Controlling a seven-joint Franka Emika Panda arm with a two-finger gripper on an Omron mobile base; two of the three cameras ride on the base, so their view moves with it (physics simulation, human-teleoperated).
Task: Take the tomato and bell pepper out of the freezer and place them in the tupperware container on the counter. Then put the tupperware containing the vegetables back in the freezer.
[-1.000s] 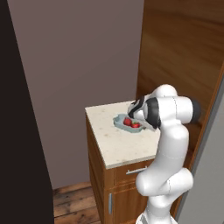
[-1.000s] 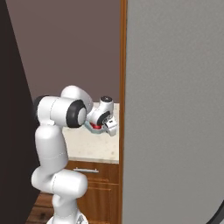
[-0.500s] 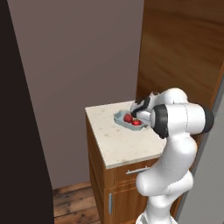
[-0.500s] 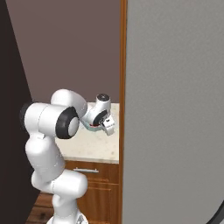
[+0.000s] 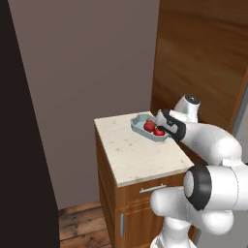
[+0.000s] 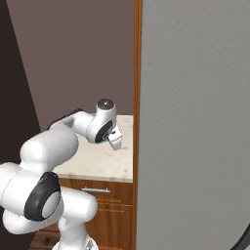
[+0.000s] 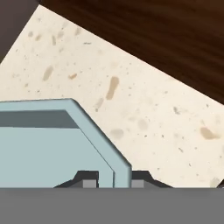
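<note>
Left base view, centre right: the shallow light blue-grey plastic tupperware container (image 5: 145, 129) is held just above the far corner of the beige speckled stone worktop (image 5: 133, 152), with two red vegetables inside; which is which I cannot tell.

Right base view, centre: the gripper (image 6: 116, 142) hangs over the worktop beside the grey freezer door (image 6: 195, 122).

Hand view, bottom: the dark fingertips (image 7: 89, 178) straddle the container's rim, clamped on it from both sides. Gripping so near the corner could tilt it and spill the vegetables.

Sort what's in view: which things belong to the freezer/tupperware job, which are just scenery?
Job:
- tupperware container, held just above the counter
- tomato and bell pepper, already in the container
- freezer, its grey door at the right
- gripper, fingers either side of the container's rim

Scenery:
- wooden panel
- drawer handle
- wood floor
</note>
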